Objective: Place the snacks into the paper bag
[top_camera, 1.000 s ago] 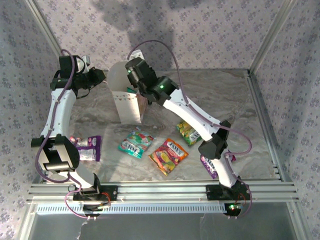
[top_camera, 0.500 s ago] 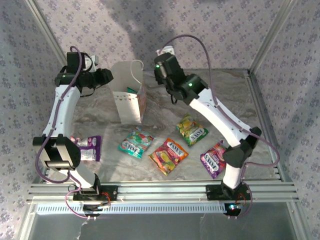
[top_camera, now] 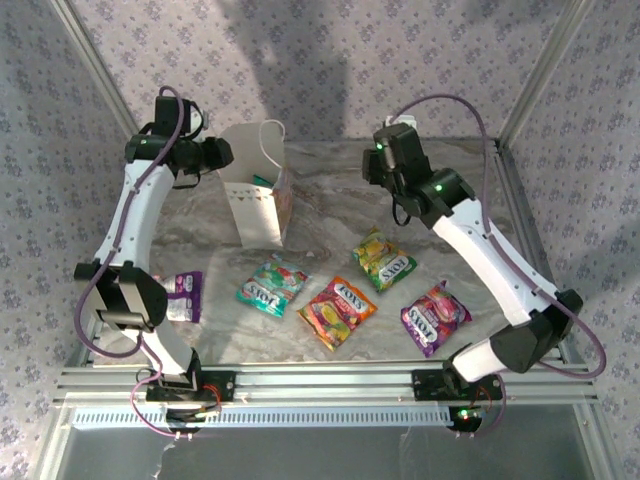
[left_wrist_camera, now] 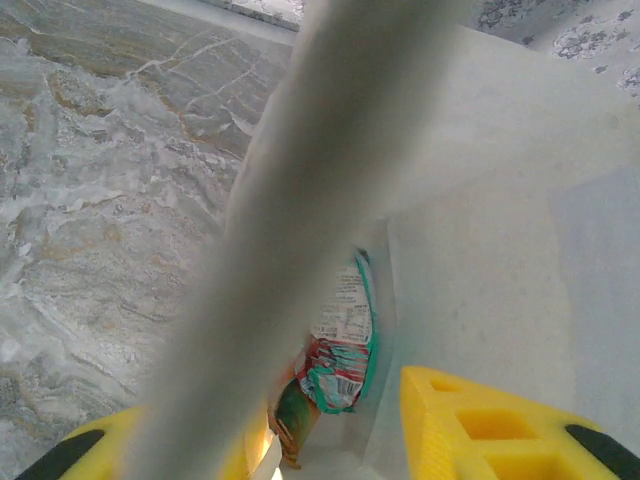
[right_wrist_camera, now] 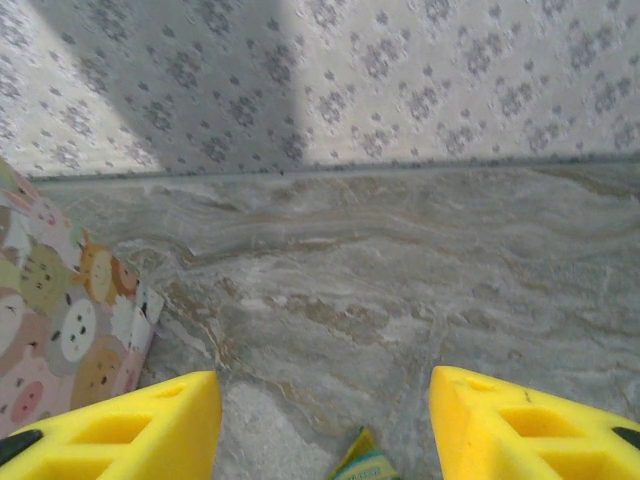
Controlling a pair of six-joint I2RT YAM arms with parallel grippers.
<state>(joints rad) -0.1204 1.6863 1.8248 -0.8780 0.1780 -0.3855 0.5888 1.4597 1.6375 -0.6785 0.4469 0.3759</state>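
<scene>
The white paper bag stands upright at the back left. In the left wrist view its inside wall shows, with a teal snack and a darker packet inside. My left gripper is at the bag's left rim, open, its fingers either side of the blurred rim. The right gripper hangs open and empty to the right of the bag. On the table lie teal, red-orange, yellow-green and purple snacks, with another purple one at the left.
Metal frame posts and patterned walls close in the marble-look table. An aluminium rail runs along the near edge. The yellow-green packet's tip lies just below my right gripper.
My right arm has drawn back from above the bag to the right and its jaws have opened. The left jaws have opened at the bag's rim.
</scene>
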